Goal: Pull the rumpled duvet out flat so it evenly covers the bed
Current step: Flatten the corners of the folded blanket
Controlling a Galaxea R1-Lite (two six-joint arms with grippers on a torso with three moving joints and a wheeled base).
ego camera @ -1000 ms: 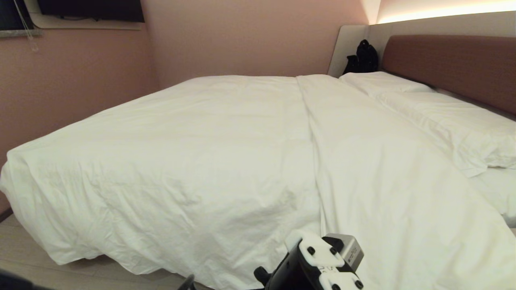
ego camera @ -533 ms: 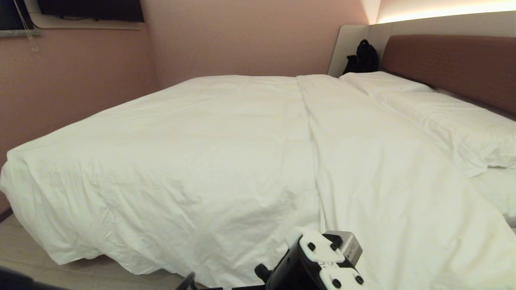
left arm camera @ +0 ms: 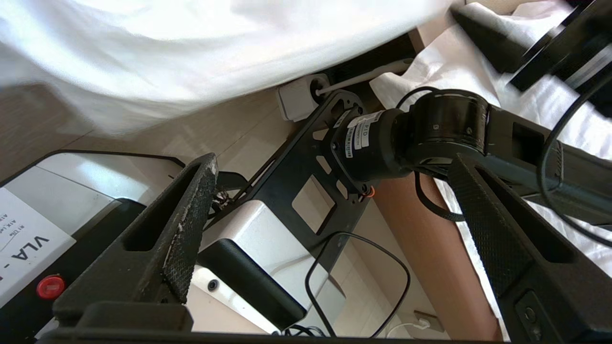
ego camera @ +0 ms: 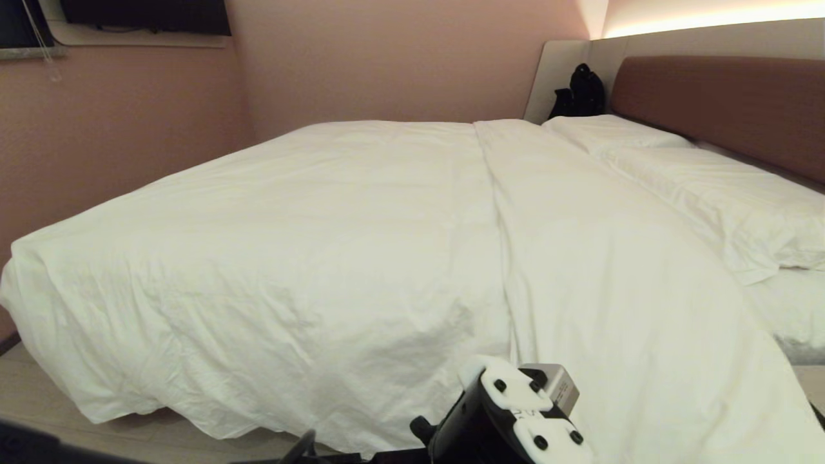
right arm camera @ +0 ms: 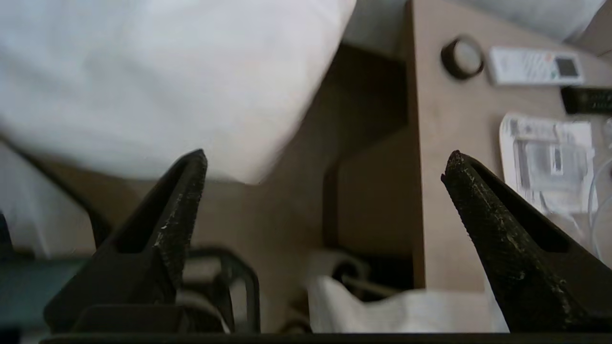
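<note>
The puffy white duvet (ego camera: 322, 258) lies spread over the bed (ego camera: 789, 306), with soft wrinkles and one long fold running from the far side to the near edge. Its near edge hangs over the bed's side (left arm camera: 167, 52). My left gripper (left arm camera: 332, 160) is open and empty, low beside the bed above my own base. Only that arm's wrist (ego camera: 515, 419) shows in the head view. My right gripper (right arm camera: 326, 154) is open and empty too, below the hanging duvet corner (right arm camera: 167, 71) and next to the bedside table.
Two white pillows (ego camera: 722, 193) lie against the reddish-brown headboard (ego camera: 722, 103). A black bag (ego camera: 583, 90) sits at the far corner. The bedside table (right arm camera: 430, 143) carries a remote (right arm camera: 533, 67). My right arm (left arm camera: 444, 129) crosses the left wrist view. A pink wall bounds the left.
The duvet's near right corner has dropped and drawn inward, baring the mattress side and a strip of floor at the lower right. The wrist at the bottom edge has barely shifted.
</note>
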